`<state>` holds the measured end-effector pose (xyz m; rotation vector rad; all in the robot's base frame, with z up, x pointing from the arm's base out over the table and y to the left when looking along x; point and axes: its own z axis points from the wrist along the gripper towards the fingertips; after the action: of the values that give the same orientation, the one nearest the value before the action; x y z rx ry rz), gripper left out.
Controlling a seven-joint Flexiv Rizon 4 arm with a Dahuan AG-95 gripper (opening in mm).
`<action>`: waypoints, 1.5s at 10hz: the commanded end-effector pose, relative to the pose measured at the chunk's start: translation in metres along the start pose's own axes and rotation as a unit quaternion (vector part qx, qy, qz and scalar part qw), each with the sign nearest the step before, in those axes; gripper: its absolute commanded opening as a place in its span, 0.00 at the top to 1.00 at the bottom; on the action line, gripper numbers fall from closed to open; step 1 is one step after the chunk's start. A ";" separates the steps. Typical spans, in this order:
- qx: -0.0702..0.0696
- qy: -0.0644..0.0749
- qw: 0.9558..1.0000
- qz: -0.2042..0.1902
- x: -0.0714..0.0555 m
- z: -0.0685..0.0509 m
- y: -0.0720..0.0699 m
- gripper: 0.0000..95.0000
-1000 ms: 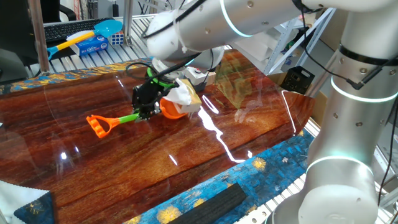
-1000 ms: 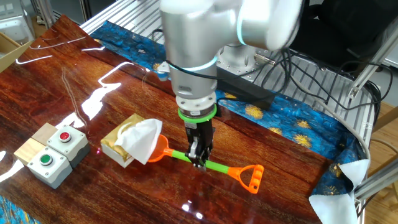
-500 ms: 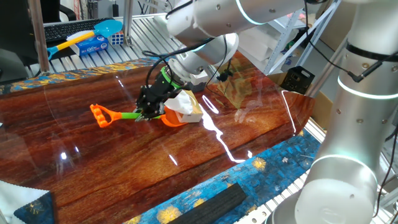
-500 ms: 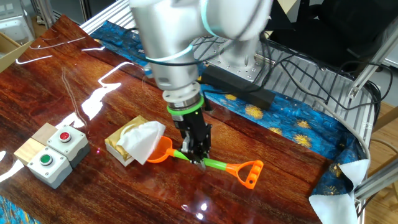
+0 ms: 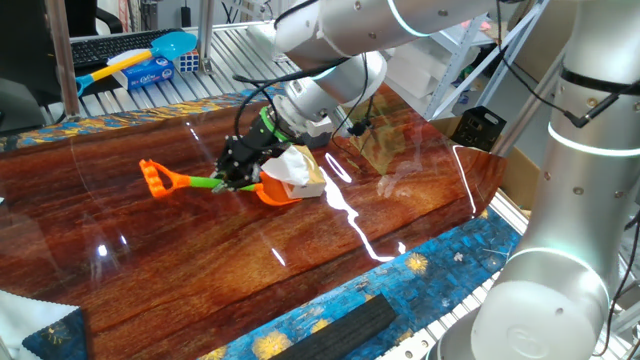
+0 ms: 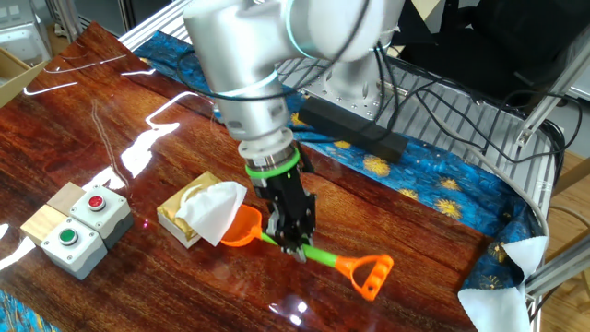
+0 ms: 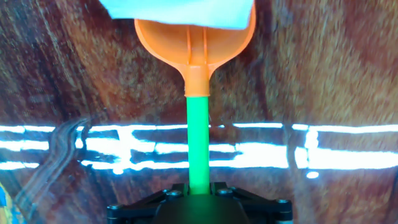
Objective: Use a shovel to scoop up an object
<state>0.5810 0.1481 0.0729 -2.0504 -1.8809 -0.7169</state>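
Observation:
My gripper (image 5: 232, 176) (image 6: 293, 242) (image 7: 199, 190) is shut on the lime-green shaft of the shovel (image 5: 205, 182) (image 6: 318, 255) (image 7: 198, 143). Its orange D-handle (image 5: 154, 178) (image 6: 366, 275) is raised off the table. Its orange blade (image 5: 274, 192) (image 6: 241, 227) (image 7: 194, 46) is pushed under the edge of the object (image 5: 297, 172) (image 6: 201, 209), a small tan box with crumpled white tissue sticking out. In the hand view the tissue (image 7: 180, 12) covers the blade's far edge.
A grey box with red and green buttons (image 6: 78, 227) sits on the glossy wooden table (image 5: 200, 260). A blue scoop with a yellow handle (image 5: 130, 60) lies on the back bench. A black block (image 5: 340, 325) lies on the blue cloth at the front.
The gripper has tilted the shovel, and the D-handle has lifted and swung out. The blade has stayed at the edge of the box.

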 end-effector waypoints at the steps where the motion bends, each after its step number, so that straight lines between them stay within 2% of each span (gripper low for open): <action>1: 0.000 -0.051 0.999 0.004 0.010 0.004 0.016 1.00; 3: -0.009 -0.048 0.998 0.043 0.021 0.007 0.035 1.00; 4: -0.013 -0.036 0.998 0.057 0.026 0.006 0.043 1.00; 5: -0.016 -0.028 0.998 0.061 0.028 0.005 0.045 1.00; 6: -0.022 -0.028 0.997 0.065 0.030 0.005 0.049 1.00; 8: -0.019 -0.040 0.998 0.053 0.031 0.005 0.051 1.00; 9: -0.012 -0.071 0.997 0.027 0.031 0.005 0.052 1.00; 11: 0.001 -0.117 0.993 0.003 0.035 0.008 0.062 1.00; 12: 0.007 -0.129 0.992 -0.006 0.038 0.008 0.070 1.00; 13: 0.017 -0.148 0.989 -0.022 0.038 0.009 0.073 1.00; 15: 0.023 -0.173 0.984 -0.039 0.038 0.012 0.076 1.00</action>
<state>0.6579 0.1770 0.0924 -2.2281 -1.9196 -0.5590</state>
